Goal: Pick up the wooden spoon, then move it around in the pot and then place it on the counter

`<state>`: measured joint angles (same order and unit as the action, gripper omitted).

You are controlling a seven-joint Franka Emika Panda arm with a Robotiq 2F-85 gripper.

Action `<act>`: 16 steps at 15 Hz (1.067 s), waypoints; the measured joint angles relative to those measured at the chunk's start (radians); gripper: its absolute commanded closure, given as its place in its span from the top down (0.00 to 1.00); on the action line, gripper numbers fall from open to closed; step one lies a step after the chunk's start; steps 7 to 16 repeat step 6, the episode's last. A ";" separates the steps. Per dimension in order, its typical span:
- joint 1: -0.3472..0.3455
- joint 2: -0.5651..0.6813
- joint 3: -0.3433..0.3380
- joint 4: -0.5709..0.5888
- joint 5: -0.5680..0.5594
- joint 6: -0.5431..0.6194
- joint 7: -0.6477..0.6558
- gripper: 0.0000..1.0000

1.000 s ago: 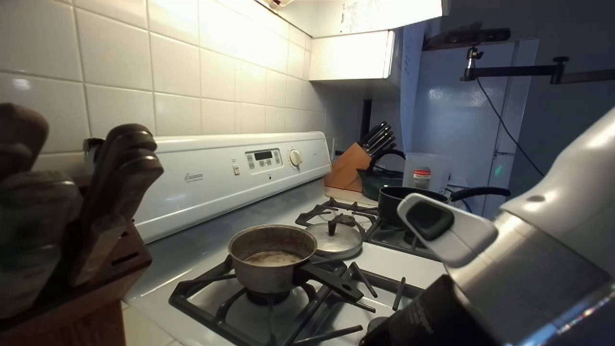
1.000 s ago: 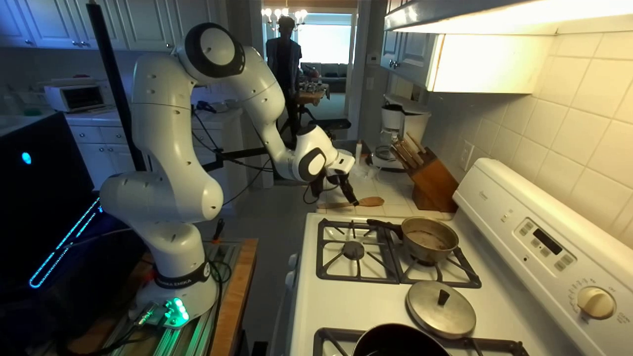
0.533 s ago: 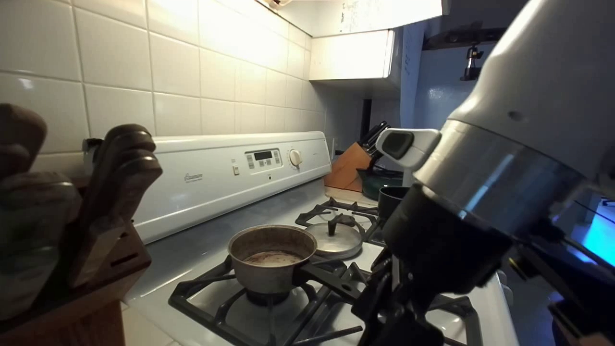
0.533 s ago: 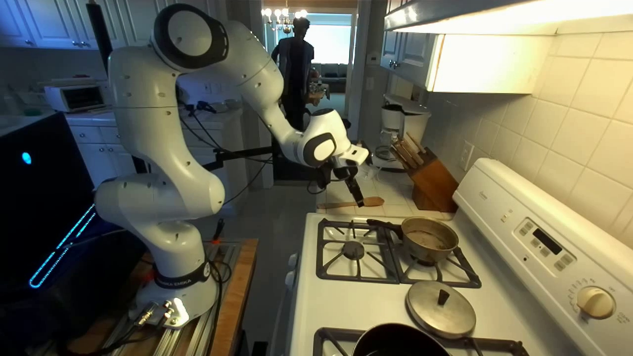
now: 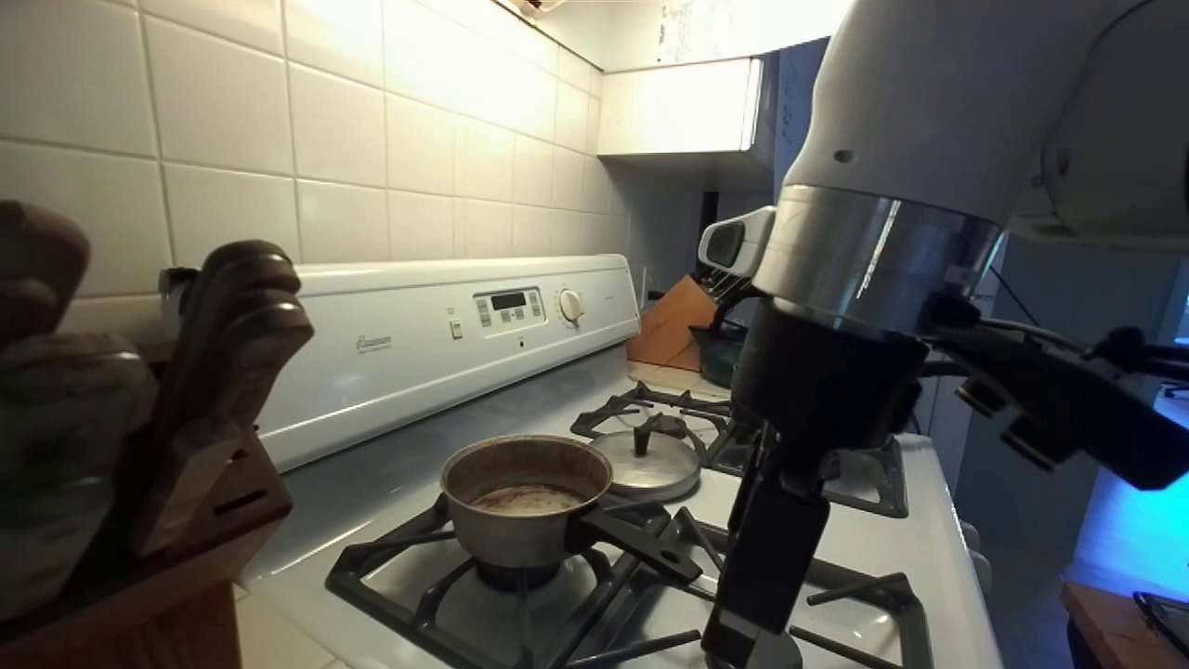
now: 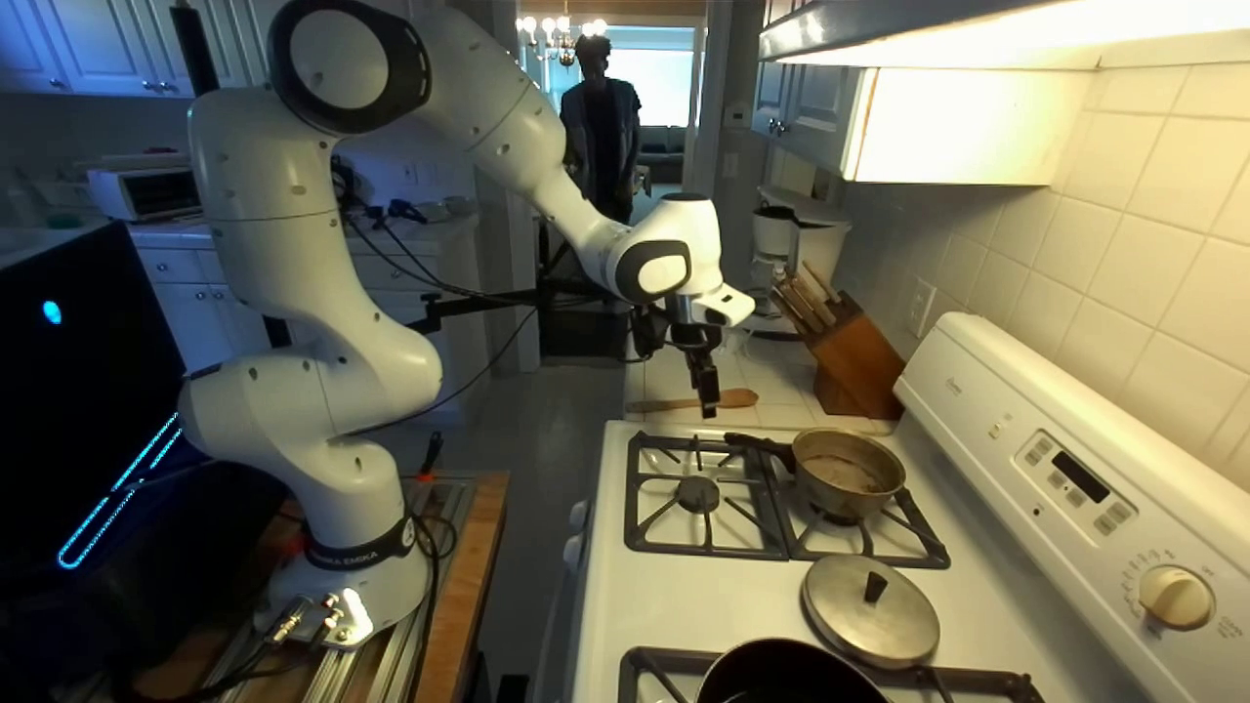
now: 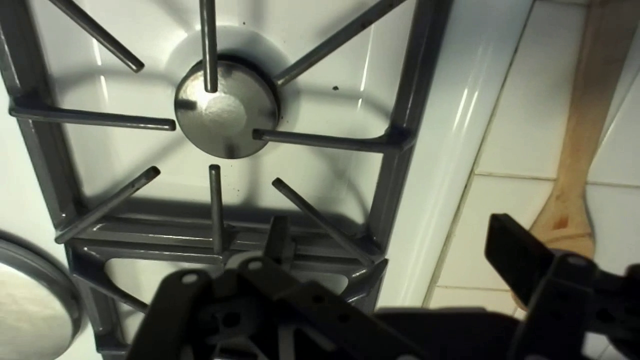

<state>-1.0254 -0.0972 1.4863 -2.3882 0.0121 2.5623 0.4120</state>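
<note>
The black two-fingered gripper [image 7: 392, 237] hangs with its fingers [image 7: 517, 250] wide apart. In the wrist view, the long light-brown wooden spoon [image 7: 580, 150] lies on the white-tiled counter [image 7: 525, 115], three o'clock from the round grey metal burner cap [image 7: 230, 117], its handle toward half past twelve. In an exterior view, the grey-brown metal saucepan [image 6: 857, 503] sits at four o'clock from the gripper on the white black-grated stove [image 6: 684, 596].

Warm light is bleaching the tiles [image 5: 418, 121] above the stove [image 6: 698, 600]; well beyond it, a window [image 6: 664, 88] is glaring white.
</note>
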 measured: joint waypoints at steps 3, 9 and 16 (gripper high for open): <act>0.094 -0.008 -0.106 0.040 0.082 -0.094 -0.009 1.00; 0.252 -0.012 -0.273 0.065 0.093 -0.169 -0.010 1.00; 0.252 -0.012 -0.273 0.065 0.093 -0.169 -0.010 1.00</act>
